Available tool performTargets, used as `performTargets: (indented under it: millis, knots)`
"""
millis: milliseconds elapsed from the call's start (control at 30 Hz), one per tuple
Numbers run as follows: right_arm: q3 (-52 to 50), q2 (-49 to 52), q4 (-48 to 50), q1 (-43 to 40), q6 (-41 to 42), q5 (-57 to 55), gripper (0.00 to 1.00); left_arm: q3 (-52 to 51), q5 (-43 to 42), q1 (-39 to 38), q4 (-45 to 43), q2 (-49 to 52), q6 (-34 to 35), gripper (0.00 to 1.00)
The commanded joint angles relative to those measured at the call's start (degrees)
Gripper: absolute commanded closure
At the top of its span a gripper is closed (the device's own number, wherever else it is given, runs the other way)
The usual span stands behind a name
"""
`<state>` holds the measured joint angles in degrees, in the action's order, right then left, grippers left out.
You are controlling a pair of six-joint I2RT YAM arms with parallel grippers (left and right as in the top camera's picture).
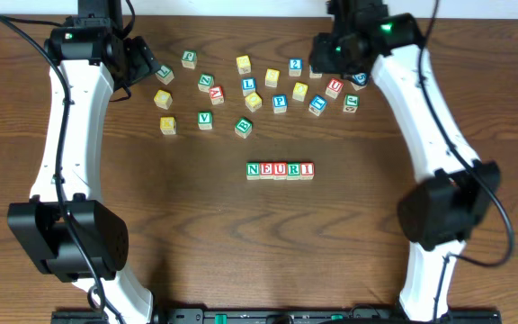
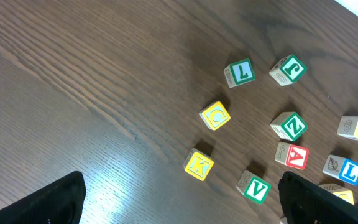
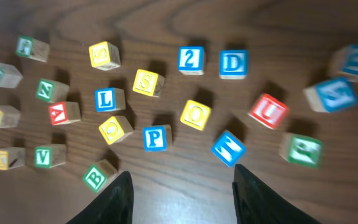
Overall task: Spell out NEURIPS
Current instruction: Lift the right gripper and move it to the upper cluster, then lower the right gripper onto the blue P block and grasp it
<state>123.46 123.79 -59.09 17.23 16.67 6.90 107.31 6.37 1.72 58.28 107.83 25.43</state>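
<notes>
A row of wooden letter cubes reading N, E, U, R, I (image 1: 280,170) lies at the table's centre. Loose cubes are scattered at the back. Among them are a blue P (image 3: 155,138) (image 1: 280,103) and two yellow S cubes (image 3: 146,81) (image 3: 103,55). My right gripper (image 3: 182,196) (image 1: 331,59) hovers above the back right of the scatter, open, with only bare table between its fingers (image 3: 120,199). The blue P lies just beyond its tips. My left gripper (image 2: 179,202) (image 1: 140,61) is wide open and empty at the back left.
Other cubes lie nearby: a blue L (image 3: 107,98), 2 (image 3: 191,59), D (image 3: 233,63), a blue N (image 3: 229,148), a red U (image 3: 268,111), a green B (image 3: 96,177). Near the left gripper lie a green V (image 2: 257,189) and a yellow K (image 2: 199,165).
</notes>
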Motion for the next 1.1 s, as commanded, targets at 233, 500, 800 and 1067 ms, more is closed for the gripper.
performTargets:
  millis: [233, 500, 800, 1067]
  knots:
    - [4.09, 10.51, 3.8, 5.95, -5.75, -2.82, 0.56, -0.22, 0.76, 0.09, 0.15, 0.52, -0.33, 0.03]
    - [3.98, 13.81, 6.23, 9.25, -6.03, -9.4, 0.6, -0.22, 0.76, 0.09, 0.15, 0.52, -0.33, 0.02]
    - [3.98, 16.55, 6.49, 9.86, -4.98, -11.19, 0.62, -0.22, 0.76, 0.09, 0.15, 0.52, -0.33, 0.03]
    - [3.98, 17.25, 6.91, 9.86, -4.96, -11.28, 0.62, -0.22, 0.76, 0.09, 0.15, 0.52, -0.33, 0.02]
